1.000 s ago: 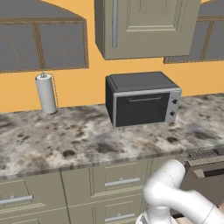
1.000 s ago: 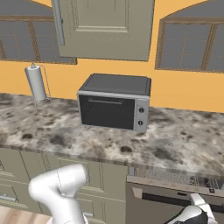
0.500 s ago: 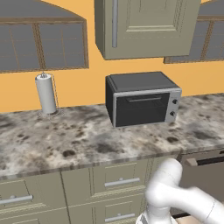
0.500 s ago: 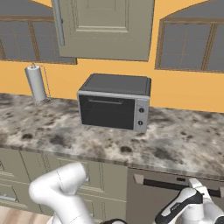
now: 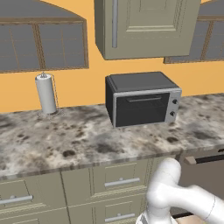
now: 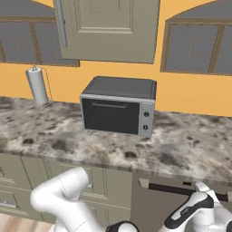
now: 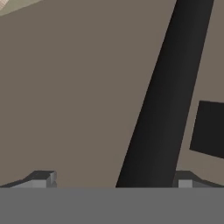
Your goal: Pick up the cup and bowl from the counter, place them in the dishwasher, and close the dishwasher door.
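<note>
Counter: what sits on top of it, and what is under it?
On the counter stand a toaster oven and a paper towel roll. Below are drawers and the dishwasher door, nearly shut; the dishwasher's inside is hidden.

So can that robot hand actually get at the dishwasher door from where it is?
Probably yes. The open gripper sits right up against the dishwasher door, facing its dark top strip, with nothing between them.

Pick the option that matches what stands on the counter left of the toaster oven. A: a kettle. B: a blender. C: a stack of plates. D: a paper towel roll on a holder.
D: a white paper towel roll stands upright on the counter, apart from and left of the toaster oven.
</note>
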Controlling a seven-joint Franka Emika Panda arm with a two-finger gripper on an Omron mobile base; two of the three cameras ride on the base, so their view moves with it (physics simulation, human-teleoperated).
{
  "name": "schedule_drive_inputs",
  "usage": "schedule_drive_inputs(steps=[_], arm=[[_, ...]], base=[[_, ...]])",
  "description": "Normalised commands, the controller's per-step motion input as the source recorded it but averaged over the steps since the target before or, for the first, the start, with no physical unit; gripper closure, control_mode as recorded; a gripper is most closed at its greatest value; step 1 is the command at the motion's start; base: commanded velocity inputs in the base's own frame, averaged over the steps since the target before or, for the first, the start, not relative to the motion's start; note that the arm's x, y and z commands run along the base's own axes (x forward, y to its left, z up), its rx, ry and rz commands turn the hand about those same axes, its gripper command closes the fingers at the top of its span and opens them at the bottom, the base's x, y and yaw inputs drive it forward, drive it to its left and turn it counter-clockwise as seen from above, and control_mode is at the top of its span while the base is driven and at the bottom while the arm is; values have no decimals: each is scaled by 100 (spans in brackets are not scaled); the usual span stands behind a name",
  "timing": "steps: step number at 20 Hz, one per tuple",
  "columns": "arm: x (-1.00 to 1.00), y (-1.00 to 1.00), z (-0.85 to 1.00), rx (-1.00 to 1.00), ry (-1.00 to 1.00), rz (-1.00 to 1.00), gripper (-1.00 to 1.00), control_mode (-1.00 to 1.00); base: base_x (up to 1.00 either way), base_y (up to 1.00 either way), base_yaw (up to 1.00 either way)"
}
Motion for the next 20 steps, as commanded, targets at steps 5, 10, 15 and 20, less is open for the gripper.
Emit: schedule_drive_inputs(steps=[5,10,15,20], arm=[[69,0,-72,4,-9,-1,-100,-100],[56,10,-100,6,-26,-5,-100,-100],[79,30,-100,0,-24,-9,-100,-100],[81,31,-100,0,-20,-5,-100,-100]], base=[[0,0,0],[0,0,0],[0,0,0],[0,0,0]])
